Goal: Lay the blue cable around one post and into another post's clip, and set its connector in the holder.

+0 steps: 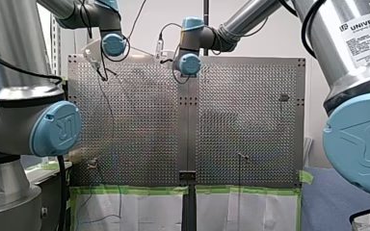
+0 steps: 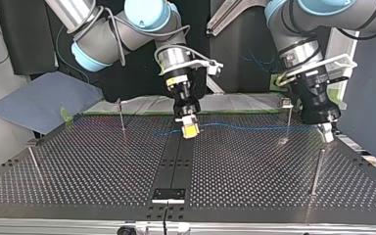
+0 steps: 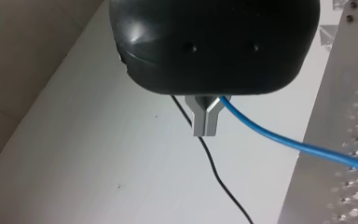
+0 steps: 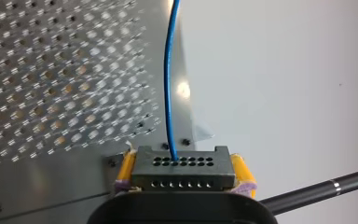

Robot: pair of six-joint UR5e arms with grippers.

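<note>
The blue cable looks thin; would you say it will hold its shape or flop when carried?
Probably floppy: the blue cable is thin and waves slightly between my left claw and the connector in my right claw. Likely light, yet slightly springy, as it leaves the connector unkinked.

Pale wall [image 1: 279,41], blue mat [image 2: 44,105], green tape [image 1: 125,190]

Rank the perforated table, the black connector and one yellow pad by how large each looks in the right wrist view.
1. perforated table, covering by far the widest area.
2. black connector, enlarged by nearness to the camera.
3. yellow pad, a thin strip beside the connector.
</note>
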